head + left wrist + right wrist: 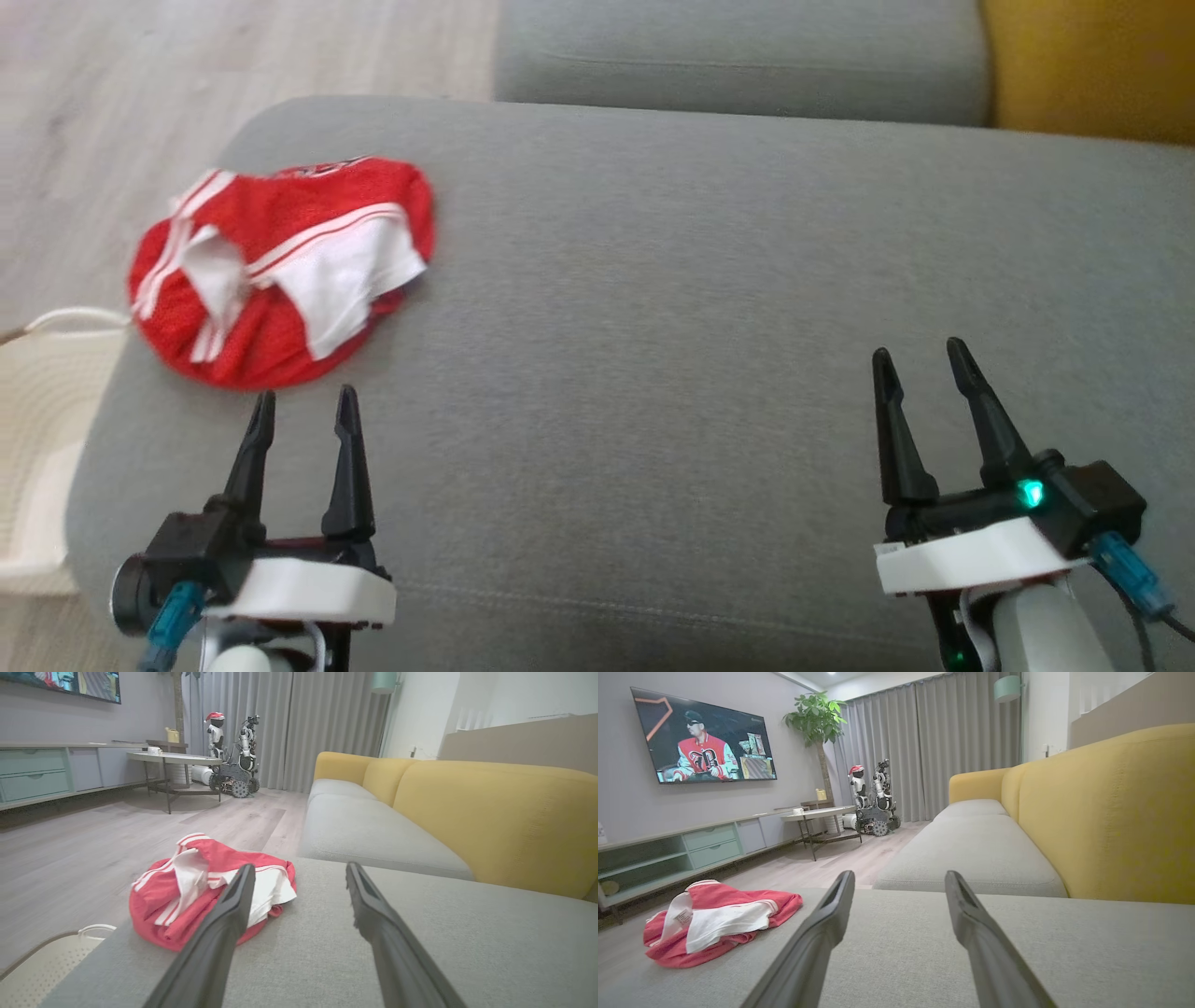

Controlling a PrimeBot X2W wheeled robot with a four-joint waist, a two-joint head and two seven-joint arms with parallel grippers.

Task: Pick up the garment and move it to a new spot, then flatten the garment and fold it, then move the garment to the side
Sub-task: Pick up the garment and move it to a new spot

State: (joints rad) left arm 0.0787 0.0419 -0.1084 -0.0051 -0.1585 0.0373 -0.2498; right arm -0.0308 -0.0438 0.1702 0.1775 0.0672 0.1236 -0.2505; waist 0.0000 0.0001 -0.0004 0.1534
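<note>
Left fingers (348,467) and right fingers (896,429) gape empty above sofa (653,280); garment (280,271) lies near basket (37,420).

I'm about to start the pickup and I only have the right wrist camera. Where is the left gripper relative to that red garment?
Observer: The left gripper is open. Its fingertips stop just short of the garment and do not touch it.
Operator: Is there anything beside the sofa on that side?
Observer: A white basket stands against the grey cushion's left edge, close to the garment.
Operator: And where does my right gripper sit from above?
Observer: The right gripper is open over bare cushion, far to the right of the garment.
</note>
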